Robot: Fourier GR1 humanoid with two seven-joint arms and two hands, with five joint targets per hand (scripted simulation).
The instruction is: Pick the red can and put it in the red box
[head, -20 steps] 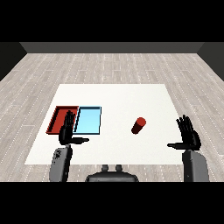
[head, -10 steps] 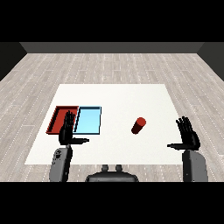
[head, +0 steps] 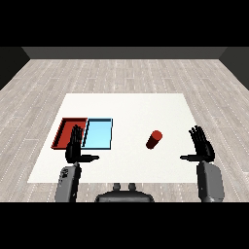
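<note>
A red can [head: 153, 139] stands on the white table, right of centre. The red tray [head: 64, 130] lies at the left, with the light blue tray [head: 98, 133] beside it on its right. My right hand [head: 202, 146] is raised at the right, fingers straight and thumb out, well to the right of the can and apart from it. At the lower left my left hand [head: 76, 147] is also open, fingers up, overlapping the near edge of the red tray in the view. Neither hand holds anything.
The white table [head: 126, 109] stretches back behind the trays and the can. Grey plank floor surrounds it. Both grey forearms come up from the lower corners.
</note>
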